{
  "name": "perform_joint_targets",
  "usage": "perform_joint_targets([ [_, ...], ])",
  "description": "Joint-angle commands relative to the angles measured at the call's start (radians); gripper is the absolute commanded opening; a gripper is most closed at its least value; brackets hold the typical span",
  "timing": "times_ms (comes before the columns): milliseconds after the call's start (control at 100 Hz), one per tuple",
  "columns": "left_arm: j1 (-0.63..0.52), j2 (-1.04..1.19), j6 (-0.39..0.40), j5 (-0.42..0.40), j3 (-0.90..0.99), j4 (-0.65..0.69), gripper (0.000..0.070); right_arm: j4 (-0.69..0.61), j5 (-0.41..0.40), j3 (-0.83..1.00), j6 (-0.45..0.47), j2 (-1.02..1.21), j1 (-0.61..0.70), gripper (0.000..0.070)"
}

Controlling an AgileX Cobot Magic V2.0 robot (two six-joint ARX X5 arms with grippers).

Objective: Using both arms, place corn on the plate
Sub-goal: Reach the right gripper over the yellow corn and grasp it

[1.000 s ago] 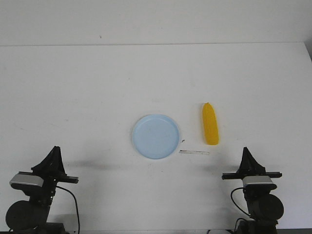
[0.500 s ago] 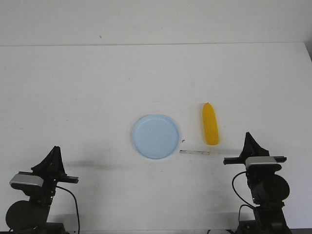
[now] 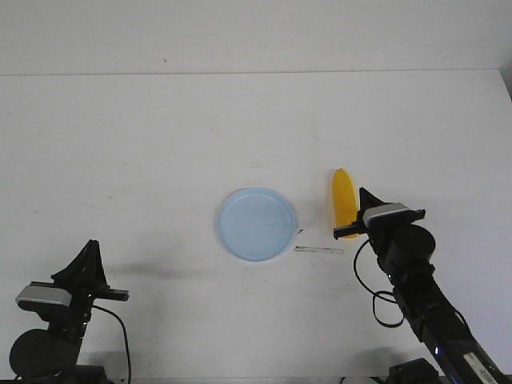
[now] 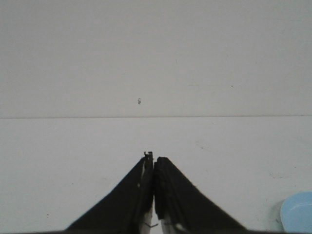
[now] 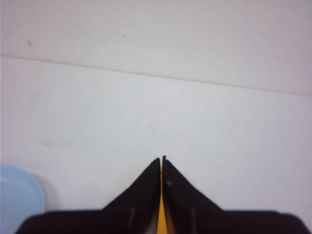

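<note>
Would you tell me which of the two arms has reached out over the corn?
The right arm: its right gripper sits above the corn, while the left arm is folded near its base.

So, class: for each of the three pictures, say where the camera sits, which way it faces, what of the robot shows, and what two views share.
Front view: high behind the robot, facing forward over the table; both arms, plate, corn.
Left wrist view: on the left arm, facing across the table; left gripper shut, plate edge.
Right wrist view: on the right arm, above the corn; right gripper shut, yellow between the fingers.
Shared: the plate shows in all three.
</note>
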Motion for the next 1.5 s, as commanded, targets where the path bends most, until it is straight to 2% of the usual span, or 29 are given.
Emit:
perform_joint_targets([
  [0, 0.001, -0.003, 0.008, -0.003, 0.008, 0.013, 0.0001, -0.004, -0.003, 0.049, 0.046, 0.063, 0.004, 0.0006],
  [130, 0.001, -0.003, 0.009, -0.003, 0.008, 0.012, 0.0001, -0.123, -0.006, 0.165, 0.047, 0.188, 0.004, 0.0006],
  [280, 0.001, -0.003, 0.008, -0.003, 0.008, 0.012, 0.0001, -0.378, -0.006, 0.340, 0.053, 0.335, 0.003, 0.0007],
  [500, 0.001, -0.003, 0.008, -0.003, 0.008, 0.012, 0.0001, -0.706, -0.006, 0.606, 0.257, 0.521, 0.003, 0.0010],
  [590, 0.001, -0.003, 0.009, -0.003, 0.008, 0.012, 0.0001, -0.797, -0.005, 0.689, 0.294, 0.573, 0.003, 0.0030],
  [640, 0.001, -0.003, 0.009, -0.003, 0.008, 0.013, 0.0001, -0.841, -0.006, 0.731, 0.301, 0.603, 0.003, 0.0103],
  [770, 0.001, -0.003, 0.008, -0.003, 0.008, 0.013, 0.0001, -0.921, -0.006, 0.800, 0.301, 0.657, 0.003, 0.0405],
  [830, 0.001, -0.003, 0.008, -0.003, 0.008, 0.012, 0.0001, -0.946, -0.005, 0.811, 0.301, 0.674, 0.003, 0.0503],
  [910, 0.001, -0.003, 0.008, -0.003, 0.008, 0.012, 0.0001, -0.967, -0.006, 0.811, 0.301, 0.689, 0.000, 0.0594],
  [960, 0.001, -0.003, 0.008, -0.003, 0.008, 0.012, 0.0001, -0.981, -0.006, 0.811, 0.301, 0.699, 0.000, 0.0626],
  [1490, 0.001, -0.003, 0.009, -0.003, 0.008, 0.012, 0.0001, -1.022, -0.006, 0.809, 0.301, 0.817, 0.000, 0.0613],
])
